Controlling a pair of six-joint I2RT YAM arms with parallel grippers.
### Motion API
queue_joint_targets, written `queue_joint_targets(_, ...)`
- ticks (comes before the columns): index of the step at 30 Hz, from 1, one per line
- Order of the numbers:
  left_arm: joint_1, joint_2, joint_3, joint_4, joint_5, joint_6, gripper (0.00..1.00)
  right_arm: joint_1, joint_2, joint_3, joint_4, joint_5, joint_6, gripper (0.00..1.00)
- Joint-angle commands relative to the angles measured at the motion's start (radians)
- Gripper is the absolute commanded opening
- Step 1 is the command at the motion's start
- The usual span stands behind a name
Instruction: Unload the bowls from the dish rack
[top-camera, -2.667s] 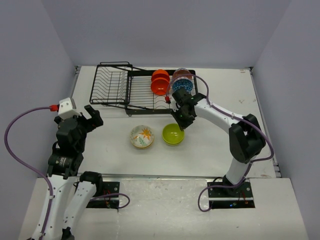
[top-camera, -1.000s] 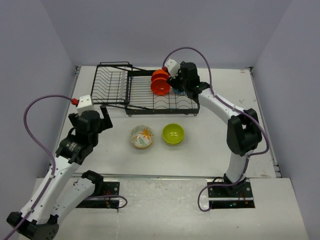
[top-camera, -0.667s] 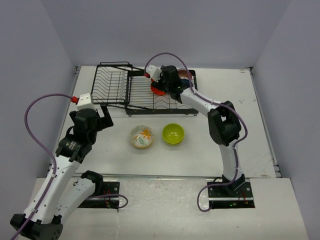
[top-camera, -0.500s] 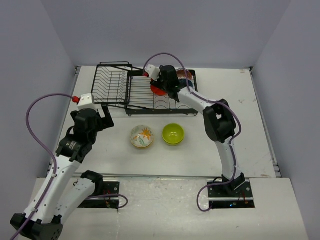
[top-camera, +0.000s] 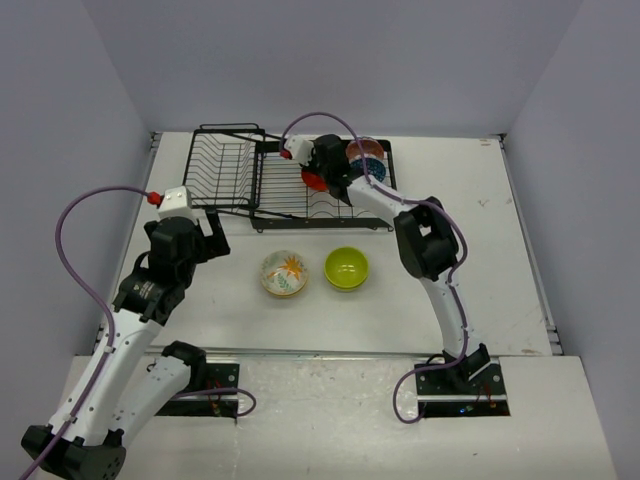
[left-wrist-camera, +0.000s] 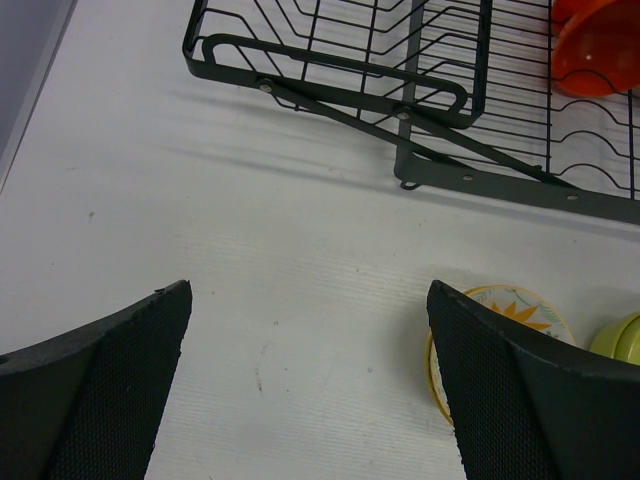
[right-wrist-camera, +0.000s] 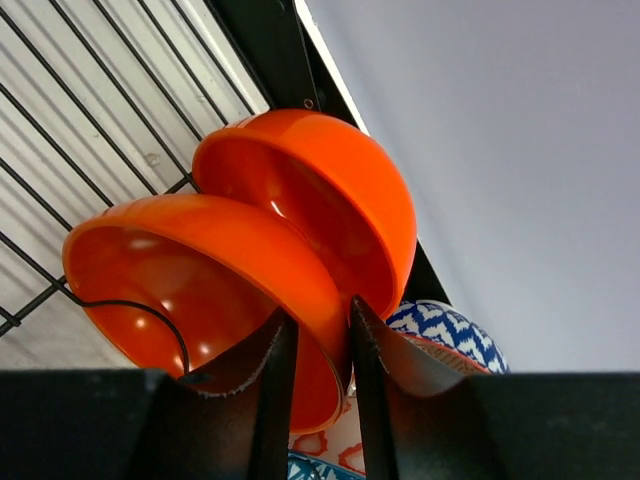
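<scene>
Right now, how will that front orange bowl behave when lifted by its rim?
Probably stiff: the front orange bowl shows no flex where the right gripper is closing on its rim. Its glossy surface may slip. Held by one edge, it could tilt against the second orange bowl.

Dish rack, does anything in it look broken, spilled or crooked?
Nothing stands out. The front orange bowl and the back orange bowl stand on edge in the dish rack, as bowls should. Neither looks cracked. The right claw is closing on the front one's rim.
</scene>
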Motion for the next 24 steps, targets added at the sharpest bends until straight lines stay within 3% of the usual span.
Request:
queue_joint_targets(1, 0.007, -0.006, 0.001, 0.044, 0.011, 0.021, 1.00, 0.015, -0.006, 0.005, 0.066, 0.020, -0.023, 0.28)
queue_joint_targets(11, 0.007, -0.008, 0.003, 0.044, 0.008, 0.021, 1.00, 0.027, 0.004, -0.056, 0.199, 0.103, -0.073, 0.00)
queue_joint_targets(24, 0.008, -0.020, 0.006, 0.046, 0.005, 0.026, 1.00, 0.053, -0.036, -0.195, 0.460, 0.183, -0.153, 0.00)
